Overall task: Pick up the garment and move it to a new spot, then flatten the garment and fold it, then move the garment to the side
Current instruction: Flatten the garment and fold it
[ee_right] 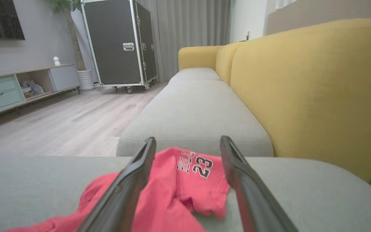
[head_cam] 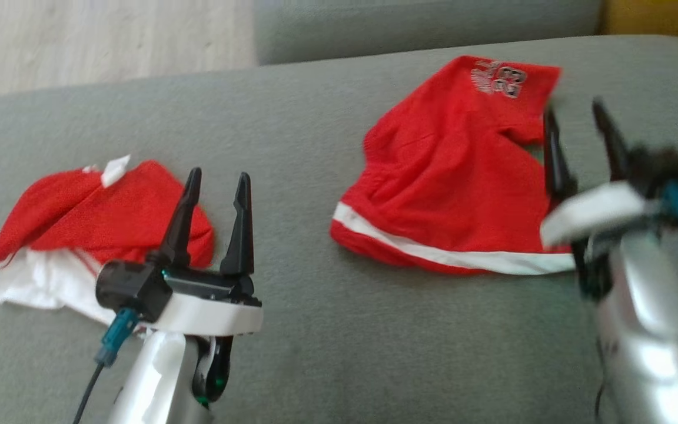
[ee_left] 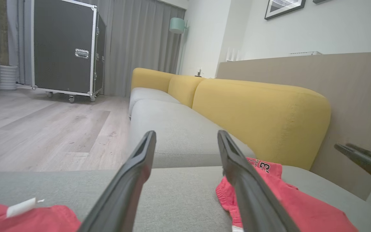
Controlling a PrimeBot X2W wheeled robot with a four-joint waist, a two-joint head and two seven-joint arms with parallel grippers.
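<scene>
1. Right gripper (head_cam: 573, 109) first: we see its fingers spread wide with nothing between them, blurred, at three o'clock in the head view.
2. At its nine o'clock lie the red shorts (head_cam: 451, 176), rumpled on the grey cushion (head_cam: 315, 330). Their white band (head_cam: 433, 250) faces six and the "23" print faces twelve. One finger overlaps their edge; we cannot tell whether it touches.
3. Our left gripper (head_cam: 219, 174), at seven o'clock, is likewise spread and empty.
4. At its nine o'clock a red-and-white garment (head_cam: 50, 206) lies bunched, with its tag (head_cam: 115, 169) up, well apart from the shorts.
</scene>
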